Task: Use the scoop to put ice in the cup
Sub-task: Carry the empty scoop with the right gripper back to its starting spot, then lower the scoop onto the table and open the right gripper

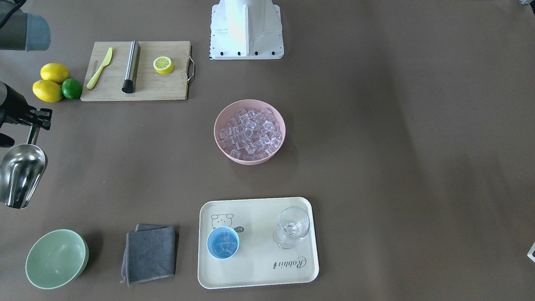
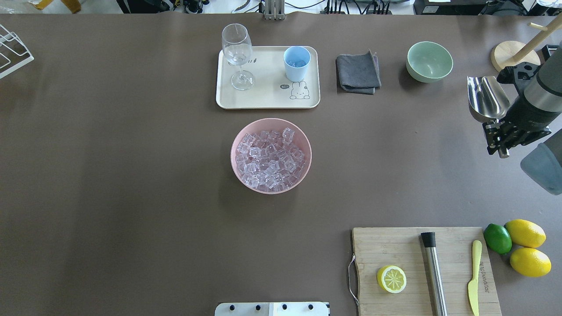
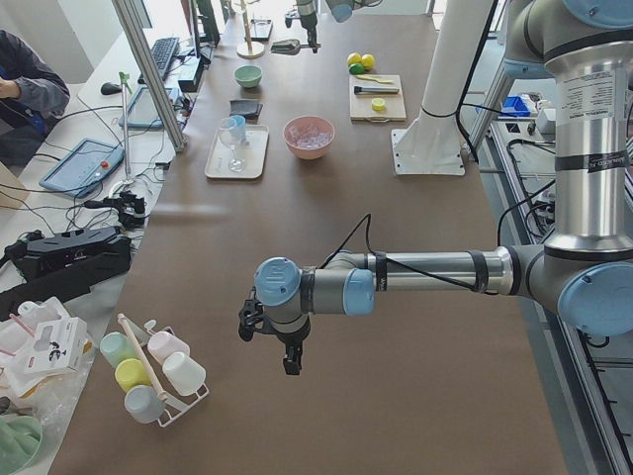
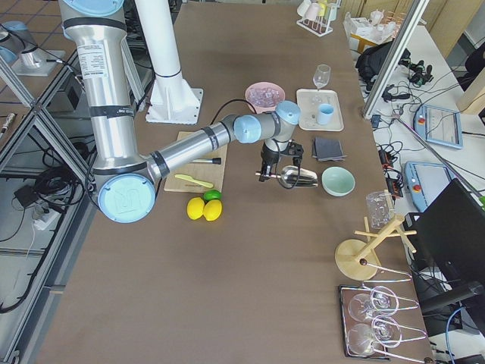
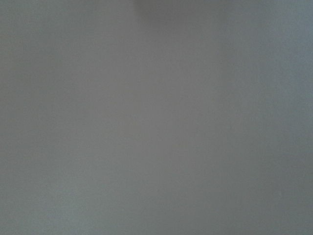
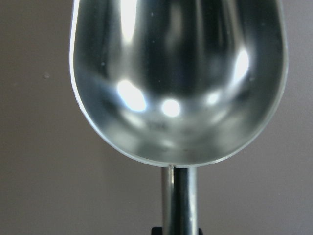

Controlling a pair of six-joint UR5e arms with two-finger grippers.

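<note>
At the robot's right end of the surface (image 2: 131, 175), the right pincer (image 1: 36, 121) is closed on the tubular handle of the scoop (image 1: 21, 173), which hangs clear of the brown covering. The right wrist view shows its trough empty. You cannot tell how the left pincer (image 3: 287, 358) stands: only a side view catches it, well apart from everything. Ice (image 1: 250, 131) is heaped in the pink bowl (image 1: 250, 161) at mid-table. The cup (image 1: 222, 242) sits on the cream tray (image 1: 259, 267) beyond it, with what look like a few cubes already inside. Handling notes, judged: the scoop is rigid, smooth steel and likely to twist in a loose grip, so take it mid-handle and firmly. The cubes look hard and slick, prone to skitter off a narrow rim. The cup is small, probably light, and easy to knock. The stemmed glass (image 1: 292, 228) near it on the tray is fragile and top-heavy. The surface is flat, matte and uniform. Room: a person (image 3: 25, 89) at a side bench, and a mug rack (image 3: 153, 381) at the left end.
</note>
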